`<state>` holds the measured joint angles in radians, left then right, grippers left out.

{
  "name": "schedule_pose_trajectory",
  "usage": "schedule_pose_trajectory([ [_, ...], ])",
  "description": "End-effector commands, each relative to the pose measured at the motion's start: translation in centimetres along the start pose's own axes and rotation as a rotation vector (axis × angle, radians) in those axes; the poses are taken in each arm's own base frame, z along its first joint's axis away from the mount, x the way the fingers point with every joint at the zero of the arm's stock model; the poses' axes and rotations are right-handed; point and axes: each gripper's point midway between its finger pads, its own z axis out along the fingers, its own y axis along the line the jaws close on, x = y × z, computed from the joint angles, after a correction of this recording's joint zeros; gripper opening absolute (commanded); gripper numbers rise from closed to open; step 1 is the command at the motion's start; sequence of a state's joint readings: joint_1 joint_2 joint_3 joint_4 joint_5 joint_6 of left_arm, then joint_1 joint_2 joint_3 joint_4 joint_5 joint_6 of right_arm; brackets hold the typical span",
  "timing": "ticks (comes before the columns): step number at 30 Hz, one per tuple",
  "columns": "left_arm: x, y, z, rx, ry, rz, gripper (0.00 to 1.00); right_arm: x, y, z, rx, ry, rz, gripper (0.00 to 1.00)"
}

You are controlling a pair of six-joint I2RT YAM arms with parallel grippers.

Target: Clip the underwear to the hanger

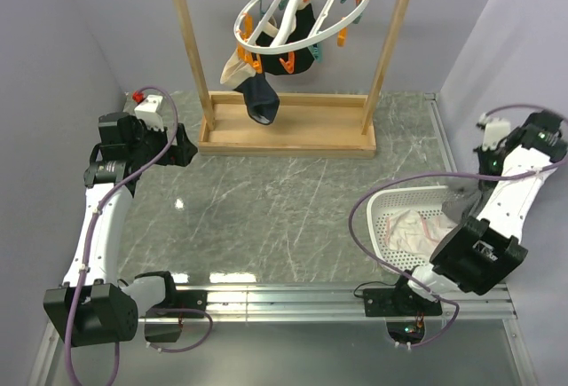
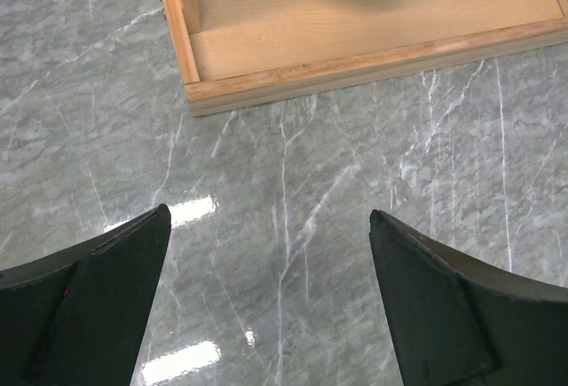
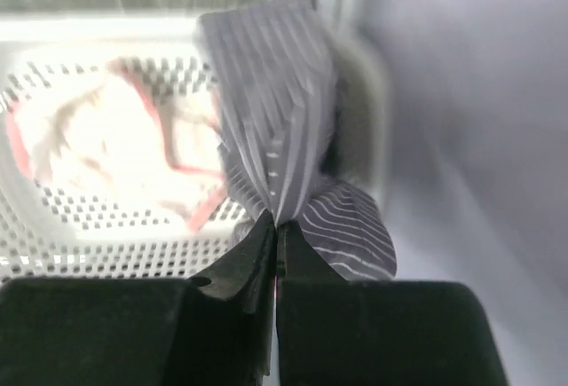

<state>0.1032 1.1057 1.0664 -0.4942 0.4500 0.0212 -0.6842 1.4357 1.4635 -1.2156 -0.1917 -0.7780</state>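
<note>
The right gripper (image 3: 275, 229) is pinching its fingers tightly together on a fold of the underwear (image 3: 271, 111) – the grey striped fabric is bunching at the fingertips. From there it is stretching away towards the far corner of the white basket (image 3: 80, 226), with one loose flap spreading out just right of the fingers. In the wrist view the garment is lying over the basket's right rim. Inside the basket, to the left of the underwear, a pinkish-white cloth (image 3: 98, 142) with red edging is lying crumpled on the perforated floor. From above, the basket is sitting on the right of the worktop (image 1: 284, 208), near the arm's base.

The left gripper (image 2: 268, 217) is hovering with its fingers wide apart and nothing between them, looking down on bare marbled worktop. Just ahead of it the base of the wooden frame (image 2: 293, 62) is resting on the surface.

At the back, the hanger (image 1: 302, 13) is hanging tilted from the frame's top bar – orange and teal clothespins (image 1: 286, 65) are dangling from its ring. A dark garment (image 1: 260, 100) and a pale cloth (image 1: 234, 68) are hanging from it, well apart from the underwear.
</note>
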Motion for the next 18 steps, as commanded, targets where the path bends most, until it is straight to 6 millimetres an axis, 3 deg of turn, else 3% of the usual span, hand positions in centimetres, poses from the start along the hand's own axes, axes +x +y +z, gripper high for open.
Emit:
schedule_pose_trajectory([
  [1,-1.3,-0.7,-0.3,0.031,-0.036,0.003,0.99,-3.2,2.0,-5.6,-0.029,-0.135,-0.058,0.00],
  [8,-2.4,0.1,-0.7,0.009,-0.066,-0.079,0.99,-8.2,7.3,-10.3,-0.015,-0.306,-0.256,0.00],
  [9,-2.5,0.3,-0.8,0.013,-0.069,-0.091,0.99,-9.8,9.3,-10.5,-0.026,-0.359,-0.331,0.00],
  [11,-3.0,0.9,-1.1,0.023,-0.076,-0.136,0.99,-10.7,11.3,-12.1,-0.015,-0.432,-0.386,0.00],
  [12,-2.6,1.2,-0.9,0.028,-0.052,-0.163,0.99,-11.8,13.2,-13.1,-0.022,-0.492,-0.451,0.00],
  [18,-3.4,1.7,-1.8,0.103,-0.066,-0.233,0.99,-14.4,20.1,-16.5,-0.158,-0.690,-0.632,0.00],
])
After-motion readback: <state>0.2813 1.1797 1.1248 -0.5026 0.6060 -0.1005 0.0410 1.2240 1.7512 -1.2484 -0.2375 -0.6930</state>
